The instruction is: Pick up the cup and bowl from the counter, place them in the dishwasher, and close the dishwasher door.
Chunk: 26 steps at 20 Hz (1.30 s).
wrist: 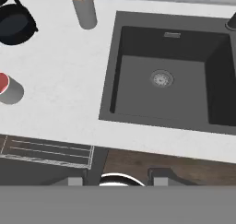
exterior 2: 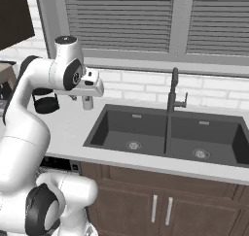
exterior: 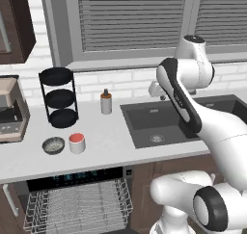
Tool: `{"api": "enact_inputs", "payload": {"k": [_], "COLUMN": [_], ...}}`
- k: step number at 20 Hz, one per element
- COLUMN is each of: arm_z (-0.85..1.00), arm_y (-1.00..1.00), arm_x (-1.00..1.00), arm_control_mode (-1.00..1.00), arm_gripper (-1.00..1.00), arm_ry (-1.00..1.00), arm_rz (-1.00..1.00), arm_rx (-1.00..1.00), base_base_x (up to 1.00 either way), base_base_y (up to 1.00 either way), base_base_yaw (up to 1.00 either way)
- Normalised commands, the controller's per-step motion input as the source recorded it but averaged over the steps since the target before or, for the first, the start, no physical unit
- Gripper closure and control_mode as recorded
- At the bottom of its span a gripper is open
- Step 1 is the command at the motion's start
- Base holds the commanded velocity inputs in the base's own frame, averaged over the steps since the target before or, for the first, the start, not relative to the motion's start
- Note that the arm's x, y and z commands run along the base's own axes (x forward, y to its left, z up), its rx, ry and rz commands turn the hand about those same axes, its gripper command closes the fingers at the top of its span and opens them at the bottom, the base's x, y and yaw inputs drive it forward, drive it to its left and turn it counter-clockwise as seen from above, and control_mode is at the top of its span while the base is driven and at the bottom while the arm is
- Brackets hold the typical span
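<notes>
My pincer (exterior 2: 87,103) hangs high above the counter (exterior: 111,132), near the left edge of the sink (exterior: 159,127), its fingers pointing down; nothing is between them. Whether the jaws stand wide or nearly closed I cannot tell: in the hand view only the two finger tips (wrist: 75,181) rise at the bottom edge, apart, with bare counter and sink below them.

Outward from the pincer, to its left: a bottle (exterior: 106,102) stands near the back wall, and beyond it a black tiered rack (exterior: 59,97).

The cup (exterior: 77,142), white with a red inside, stands upright near the front edge of the counter, well apart from my pincer. In the hand view it sits at the far left edge (wrist: 7,89). The bowl (exterior: 53,145) rests just beside the cup, on its left, not touching it as far as I can see.

Below them the dishwasher (exterior: 72,177) is open, its white wire rack (exterior: 79,204) pulled out and holding no dishes that I can see. The door itself lies below the frame edge and I cannot make it out.

Progress, as I judge it: nothing is done yet. Both pieces wait on the counter, neither grasped. Left to do: reach left and down to the cup, load it, load the bowl, then shut the door.
</notes>
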Motion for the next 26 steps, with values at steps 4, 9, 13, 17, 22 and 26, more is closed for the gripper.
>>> {"api": "enact_inputs", "payload": {"k": [4,9,13,17,22,26], "arm_z": [-0.05,-0.19,-0.45,-0.53,-0.43,-0.30], "arm_y": [0.21,0.52,0.97,1.00,0.93,0.46], "arm_x": [-0.08,-0.16,0.08,0.14,0.37,0.76], "arm_control_mode": [-1.00,-1.00,-1.00,-1.00,-1.00,-1.00], "arm_gripper": [-1.00,-1.00,-1.00,-1.00,-1.00,-1.00], "arm_ry": [0.08,0.11,0.01,0.06,0.02,0.00], "arm_rz": [0.02,0.11,0.31,0.24,0.20,0.07], "arm_rx": [0.00,0.00,0.00,0.00,0.00,0.00], "base_base_x": [0.00,0.00,0.00,0.00,0.00,0.00], "base_base_y": [0.00,0.00,0.00,0.00,0.00,0.00], "base_base_yaw": [0.00,0.00,0.00,0.00,0.00,0.00]}}
